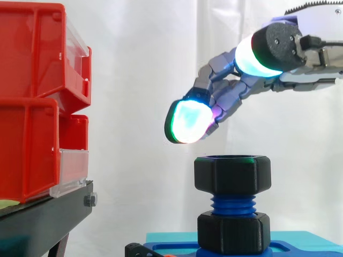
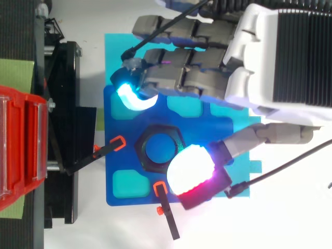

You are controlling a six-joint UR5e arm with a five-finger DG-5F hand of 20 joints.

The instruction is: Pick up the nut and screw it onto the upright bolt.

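A black hex nut [image 1: 232,174] sits on top of the upright blue bolt [image 1: 232,204], with several threads showing below it. From above, the nut [image 2: 158,150] is a black ring around the bolt's blue end. A second black nut [image 1: 233,232] sits lower on the bolt, against the blue base [image 2: 119,129]. My hand [image 1: 230,91] hovers just above and to the right of the top nut, apart from it. Its fingers are relaxed and hold nothing. One glowing fingertip [image 1: 187,120] hangs up and left of the nut, and another [image 2: 192,171] overlaps its rim from above.
Red bins [image 1: 32,107] are stacked on a black stand [image 1: 43,219] at the left. Two black clamps with orange tips [image 2: 116,143] [image 2: 161,189] grip the blue base's edge. A light cyan plate [image 2: 116,46] lies under the base.
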